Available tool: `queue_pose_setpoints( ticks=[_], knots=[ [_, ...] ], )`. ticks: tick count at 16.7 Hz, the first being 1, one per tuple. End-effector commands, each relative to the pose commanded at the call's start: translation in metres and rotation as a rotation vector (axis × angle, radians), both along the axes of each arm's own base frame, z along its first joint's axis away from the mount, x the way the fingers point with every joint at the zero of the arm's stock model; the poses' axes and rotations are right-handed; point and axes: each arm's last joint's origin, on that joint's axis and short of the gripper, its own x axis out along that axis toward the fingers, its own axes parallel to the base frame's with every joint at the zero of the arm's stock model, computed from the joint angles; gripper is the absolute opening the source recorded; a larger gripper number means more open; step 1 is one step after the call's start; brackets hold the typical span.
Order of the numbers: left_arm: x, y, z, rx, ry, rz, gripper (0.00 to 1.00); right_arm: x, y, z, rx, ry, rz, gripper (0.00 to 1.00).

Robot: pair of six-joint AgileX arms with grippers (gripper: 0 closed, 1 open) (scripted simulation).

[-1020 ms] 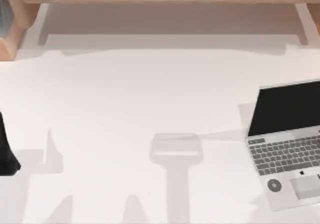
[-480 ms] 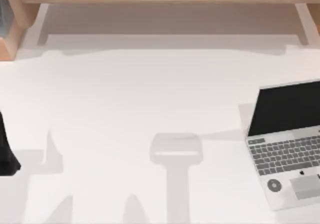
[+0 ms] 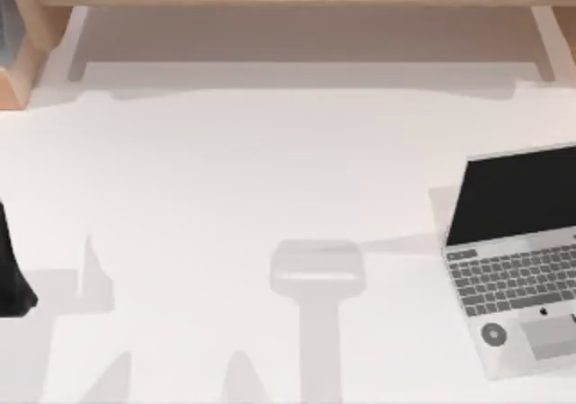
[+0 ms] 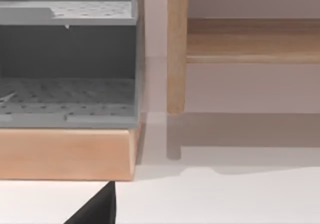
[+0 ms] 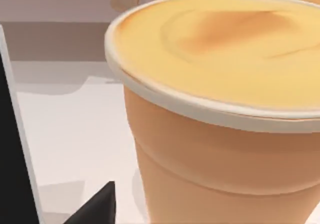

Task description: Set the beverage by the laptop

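Nothing has shifted: laptop (image 3: 517,260) sits at the worktop's (image 3: 270,170) right, cup (image 5: 220,114) close before the right end effector, grip probably unformed—cannot tell.

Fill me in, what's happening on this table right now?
An open laptop sits at the right side of the white table. The right wrist view looks closely at an orange cup with a pale rim and tan drink, beside the laptop's dark screen edge. Whether the cup is gripped cannot be told. The left arm sits at the table's left edge, its wrist facing a grey shelf unit.
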Motion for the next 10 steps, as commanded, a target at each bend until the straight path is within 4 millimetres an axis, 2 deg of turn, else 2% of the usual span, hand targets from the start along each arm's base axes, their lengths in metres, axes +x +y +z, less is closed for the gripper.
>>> queue_pose_setpoints(
  ticks=[5,7,10],
  knots=[
    [0.000,0.000,0.000,0.000,0.000,0.000,1.00,0.046,-0.001,-0.014,0.004,0.011,-0.003,1.00],
    [0.000,0.000,0.000,0.000,0.000,0.000,1.00,0.054,0.002,-0.016,0.003,0.007,0.000,1.00],
    [0.000,0.000,0.000,0.000,0.000,0.000,1.00,0.054,0.002,-0.016,0.003,0.007,0.000,1.00]
  ],
)
